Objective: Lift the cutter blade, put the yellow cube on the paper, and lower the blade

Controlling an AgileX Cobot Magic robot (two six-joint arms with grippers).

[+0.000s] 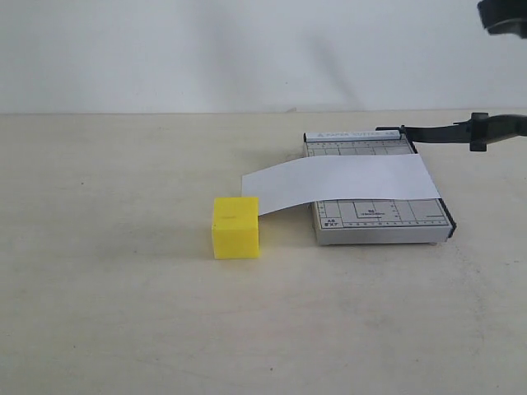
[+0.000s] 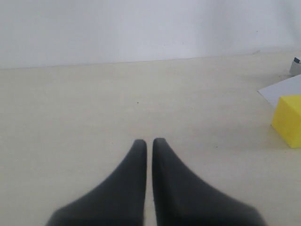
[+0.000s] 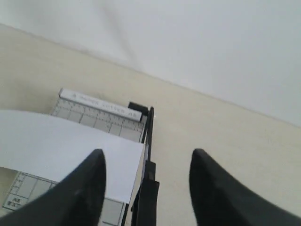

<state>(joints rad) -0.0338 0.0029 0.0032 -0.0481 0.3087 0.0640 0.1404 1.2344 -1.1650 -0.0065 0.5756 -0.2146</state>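
The yellow cube (image 1: 236,227) sits on the table just left of the grey trimmer base (image 1: 379,222), touching the free end of the white paper (image 1: 346,181) that lies across the base. The black cutter blade (image 1: 449,132) is lifted off the base and reaches right from its hinge. In the right wrist view my right gripper (image 3: 148,157) is open, and the blade (image 3: 146,193) runs between its fingers without touching them. My left gripper (image 2: 146,141) is shut on nothing, low over bare table, with the cube (image 2: 288,120) and the paper's corner (image 2: 282,88) off to one side.
A dark part of the right arm (image 1: 504,16) shows at the top right corner of the exterior view. A white wall runs behind the beige table (image 1: 123,313). The left arm is out of the exterior view.
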